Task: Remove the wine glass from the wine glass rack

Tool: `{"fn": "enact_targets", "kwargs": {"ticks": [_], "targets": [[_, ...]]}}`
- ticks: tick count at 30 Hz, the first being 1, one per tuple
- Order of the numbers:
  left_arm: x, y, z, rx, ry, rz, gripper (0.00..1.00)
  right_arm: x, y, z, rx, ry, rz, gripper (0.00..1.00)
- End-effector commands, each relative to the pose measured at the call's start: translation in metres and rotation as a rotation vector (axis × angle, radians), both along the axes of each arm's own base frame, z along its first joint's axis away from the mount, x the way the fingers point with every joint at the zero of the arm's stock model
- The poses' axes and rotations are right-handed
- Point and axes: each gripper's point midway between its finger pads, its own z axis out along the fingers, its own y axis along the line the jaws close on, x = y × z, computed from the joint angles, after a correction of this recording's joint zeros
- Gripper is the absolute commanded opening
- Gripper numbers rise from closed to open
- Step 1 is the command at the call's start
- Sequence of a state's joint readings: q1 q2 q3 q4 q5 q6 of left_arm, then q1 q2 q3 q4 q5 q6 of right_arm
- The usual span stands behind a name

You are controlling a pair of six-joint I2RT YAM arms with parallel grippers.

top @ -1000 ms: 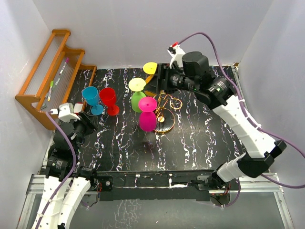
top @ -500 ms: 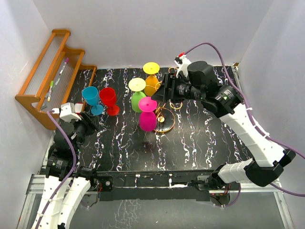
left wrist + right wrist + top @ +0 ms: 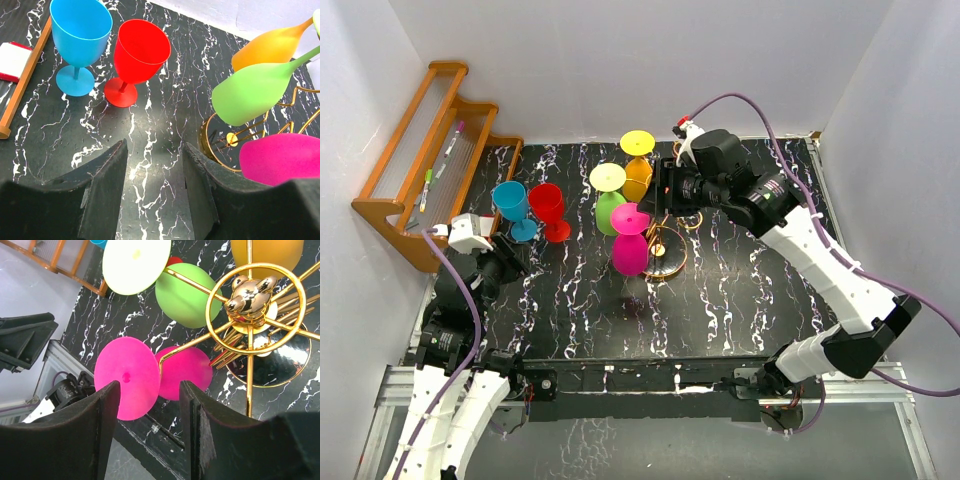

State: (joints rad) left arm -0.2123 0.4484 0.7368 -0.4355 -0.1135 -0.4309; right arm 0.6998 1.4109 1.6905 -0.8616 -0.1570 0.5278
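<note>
Black worktop (image 3: 740, 290) holds blue glass (image 3: 510, 200) and red glass (image 3: 546, 203) upright, likely removed; pink glass (image 3: 630, 250), green glass (image 3: 611, 210) and orange glass (image 3: 638, 178) hang on the wine glass rack (image 3: 248, 295), right hand (image 3: 148, 390) apart, facing the pink one, left hand (image 3: 155, 147) apart, empty.

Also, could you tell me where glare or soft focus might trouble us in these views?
Top external view: even light, everything reasonably sharp. Left wrist view: a pale sheen on the table at the left hand, whose dark fingers look soft-edged. Right wrist view: bright glints on the hub of the wine glass rack; the foot of the pink wine glass is sharp.
</note>
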Motion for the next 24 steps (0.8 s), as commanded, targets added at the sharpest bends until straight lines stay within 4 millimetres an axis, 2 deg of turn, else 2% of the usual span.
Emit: {"fn": "enact_targets", "kwargs": {"ticks": [1, 24], "targets": [[-0.001, -0.003, -0.002, 0.001, 0.008, -0.018, 0.47, 0.009, 0.001, 0.011, 0.009, -0.060, -0.011, 0.52], [0.000, -0.006, -0.004, -0.001, 0.016, -0.033, 0.47, 0.005, 0.014, -0.011, 0.007, -0.007, 0.061, 0.46]]}}
